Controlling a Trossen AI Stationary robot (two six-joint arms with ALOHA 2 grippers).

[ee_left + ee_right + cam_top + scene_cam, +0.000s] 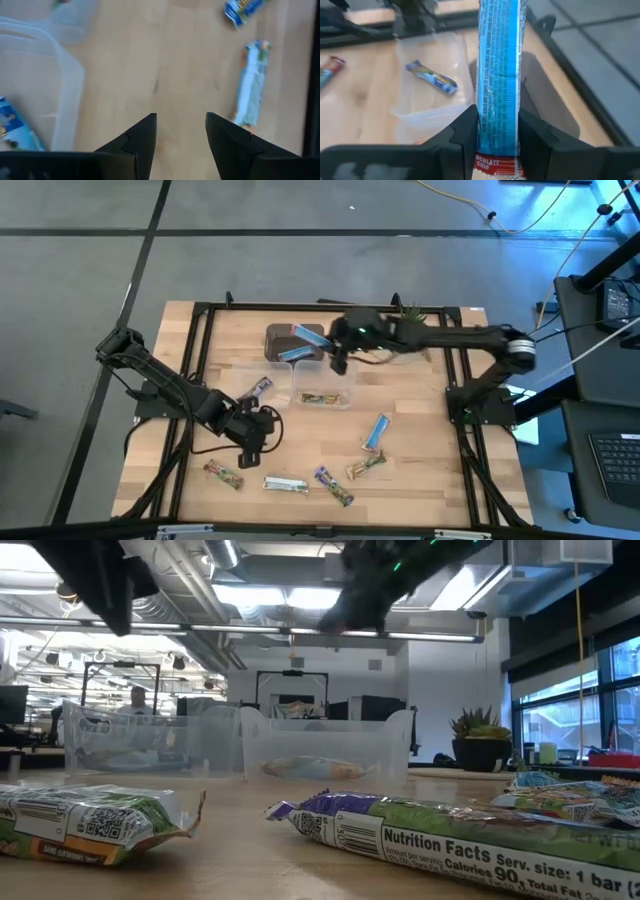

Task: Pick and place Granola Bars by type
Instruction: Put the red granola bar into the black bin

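My right gripper [325,356] is shut on a blue-white granola bar [499,65], held above the right side of the dark brown tray [275,338]. Another blue bar [309,333] lies in that tray. One clear tub [240,385] holds a blue bar [431,76], and the other [325,395] holds a green-tan bar. Several more bars lie flat on the table near its front edge: one blue [376,430], one silvery [285,484], one purple [333,485]. My left gripper [181,130] is open and empty above the bare table, just near of the left tub. My right gripper pinches the blue-white bar near one end [498,135], between its two fingers. The bar runs along the fingers and sticks out well past their tips. It is lifted clear, roughly level, over the tray's right side.
A black frame [200,360] borders the table on all sides. A green-tan bar [225,473] and another [366,465] lie near the front edge. Bare wood lies between the tubs and the front row of bars. A small plant [410,310] stands at the far edge.
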